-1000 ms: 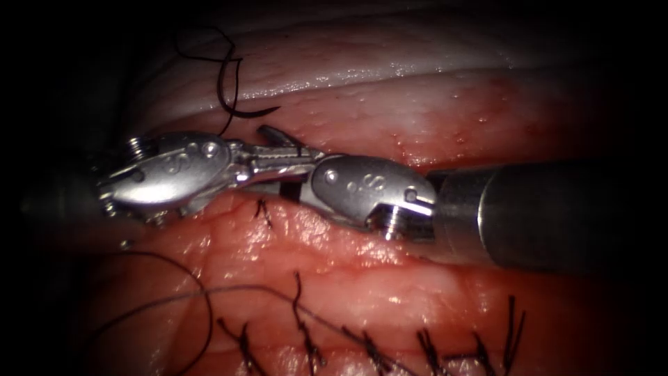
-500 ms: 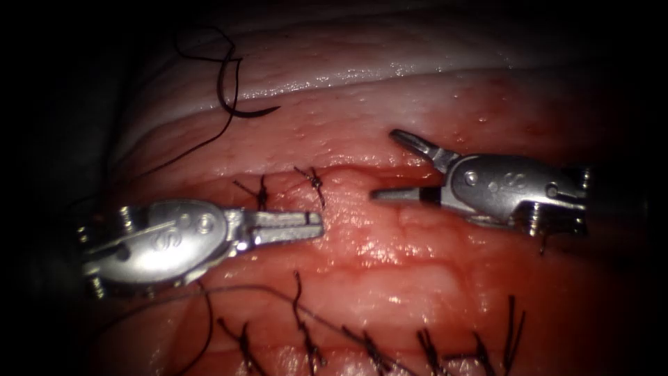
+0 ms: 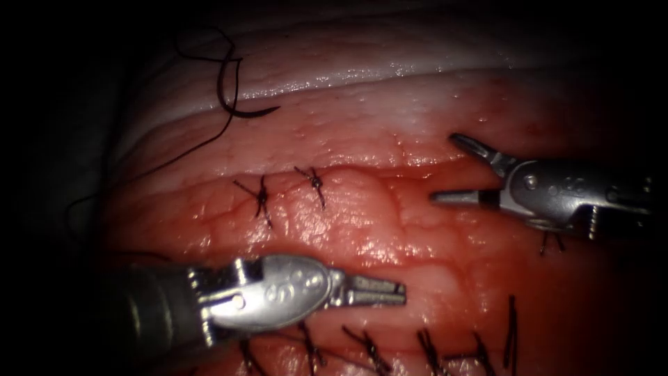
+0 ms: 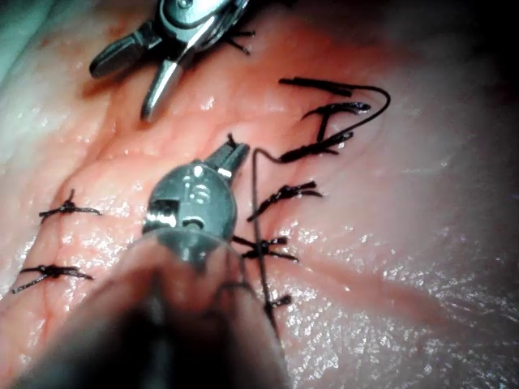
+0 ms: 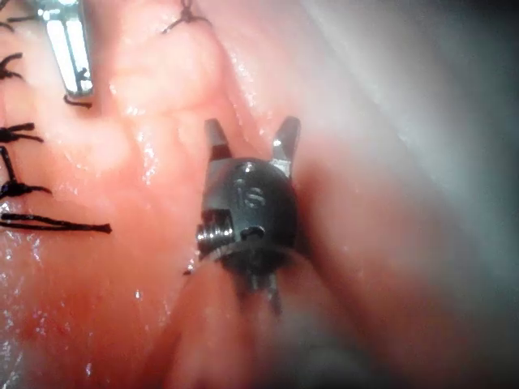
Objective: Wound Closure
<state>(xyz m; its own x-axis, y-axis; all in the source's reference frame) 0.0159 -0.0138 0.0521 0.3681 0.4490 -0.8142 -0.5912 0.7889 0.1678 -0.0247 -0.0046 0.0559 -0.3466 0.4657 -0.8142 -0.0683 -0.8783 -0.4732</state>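
- Steel left tool (image 3: 390, 292): over the tissue (image 3: 362, 209) below the cut (image 3: 410, 161), jaws together, holding a short scrap of dark thread.
- Right tool (image 3: 452, 170): at the cut's right end, jaws spread wide, holding nothing.
- Needle (image 3: 240, 108): dark curve lying free on the pale upper tissue, left of both tools, not visibly in the tissue.
- Thread (image 3: 174, 157): trails from the needle down the left side.
- Two knotted stitches (image 3: 263, 198) cross the cut; a further stitch row (image 3: 369, 348) sits below.
- Red fluid (image 3: 487, 278) wets the tissue.
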